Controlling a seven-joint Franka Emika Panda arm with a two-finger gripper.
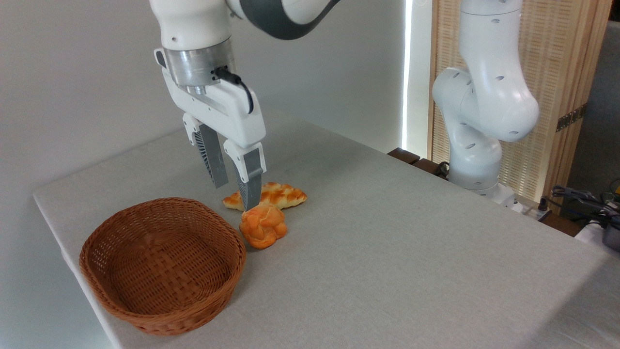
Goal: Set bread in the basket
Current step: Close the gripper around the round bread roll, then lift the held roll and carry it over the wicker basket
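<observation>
**Two breads on the tabletop, end effector above them**

Two baked pieces lie near the middle of the grey tabletop (387, 242). One is the bread (263, 226), a small orange-golden bun with a lumpy, knotted top. It sits on the cloth just right of the basket (162, 264), close to the rim but outside it. Right behind the bun, touching or nearly touching it, lies a long flat braided loaf (278, 195), pale yellow with browned ridges.

I hang my end effector (234, 195) over this pair, pointing down. My two grey fingers (214, 162) stand apart with a clear gap between them, and they hold nothing. In the picture the nearer fingertip meets the back edge of the bun, in front of the loaf; how high it is above the bun, or whether it touches it, I cannot tell.

The woven brown basket stands at the near left corner of the tabletop with nothing in it. At the far right edge stands my white base column (477, 121).
</observation>
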